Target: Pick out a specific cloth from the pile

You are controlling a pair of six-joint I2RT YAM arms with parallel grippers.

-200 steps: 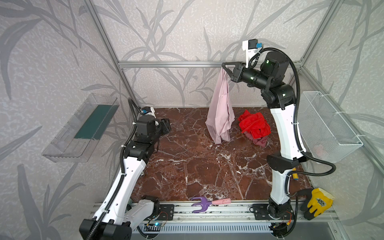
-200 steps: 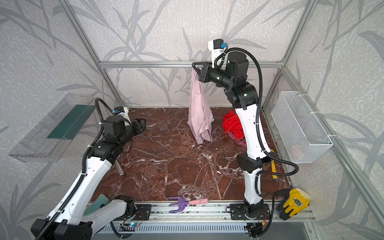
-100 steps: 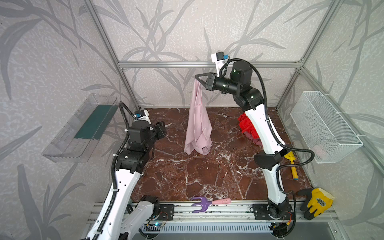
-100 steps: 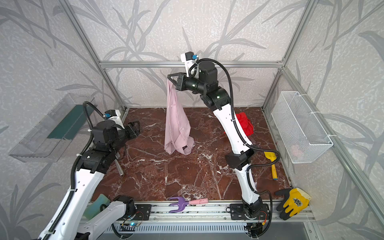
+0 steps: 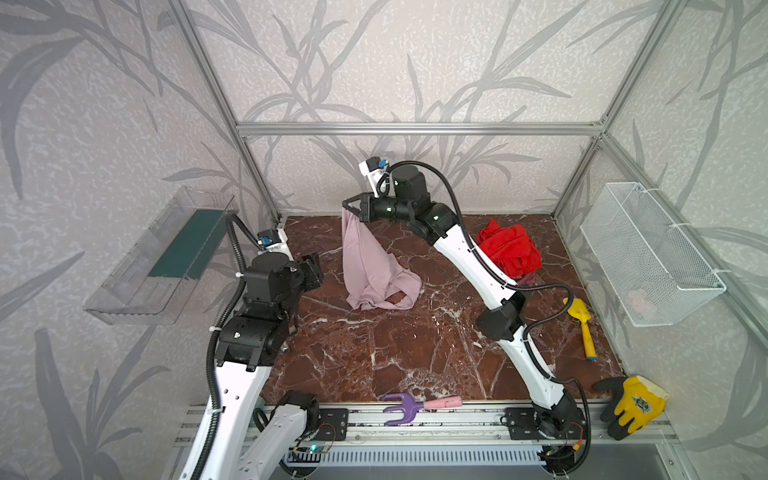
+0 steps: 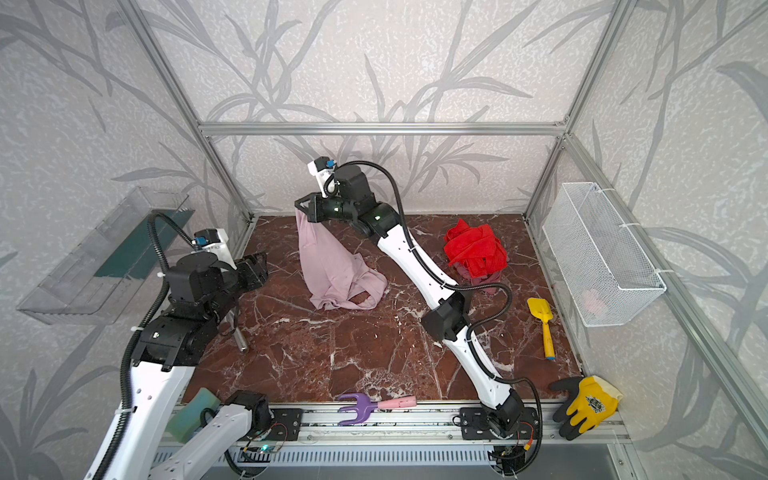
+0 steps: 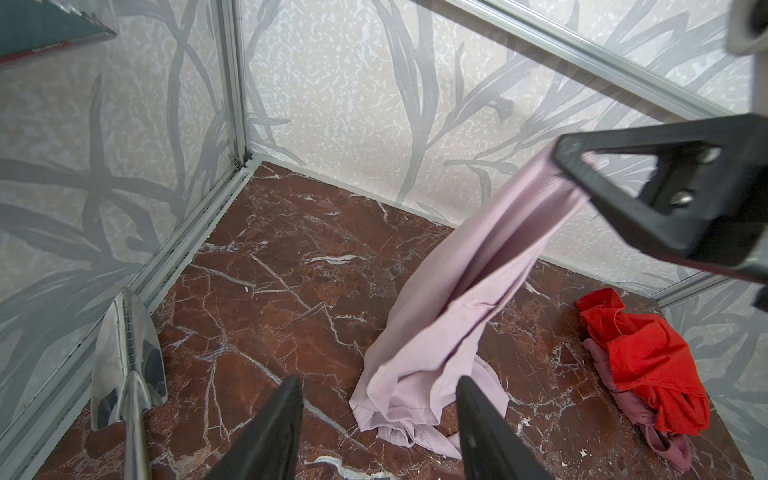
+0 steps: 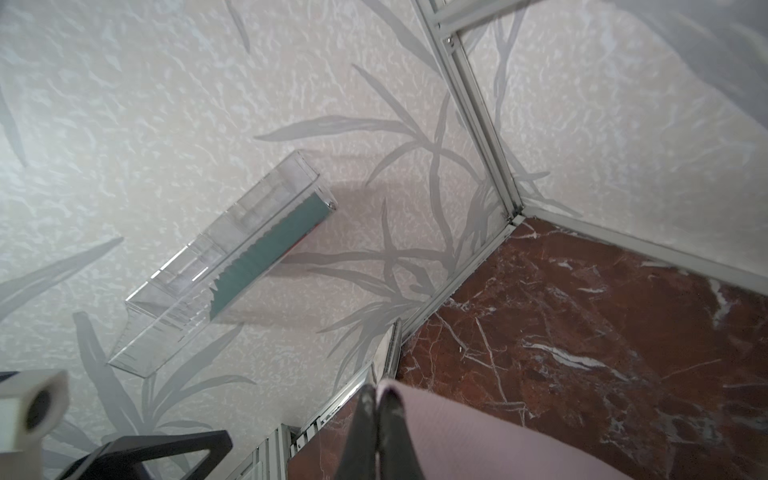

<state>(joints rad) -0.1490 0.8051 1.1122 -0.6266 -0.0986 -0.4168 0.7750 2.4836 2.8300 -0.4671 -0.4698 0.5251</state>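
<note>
1. At the right claw point(image 5: 347, 203), the jaws are pressed together on a bunched upper edge of the cloth point(image 5: 365, 257). The right wrist view shows the two fingers point(image 8: 365, 415) closed, with pale lilac fabric pinched against them.
2. Straight below that claw, the cloth hangs as a narrow drape. Its lower end folds onto the marble table point(image 5: 374, 353) and touches it, so claw and table share the weight.
3. Out to the side, near the drape but not touching it, the left claw point(image 5: 311, 268) hovers with its fingers apart and nothing between them. In its wrist view it points at the lower folds.
4. Farthest off, back along the right arm, sits the pile. The red cloth point(image 5: 509, 247) lies on top of the mauve cloth point(image 5: 525, 277), well apart from the held cloth, and no fabric bridges the gap.
5. The picking-out looks largely done, and the step in hand seems to be setting the cloth down on its own.
6. The next move probably calls for lowering the right claw so the drape collapses clear of the pile. The jaws then need to part cleanly, as thin fabric may cling to them.
</note>
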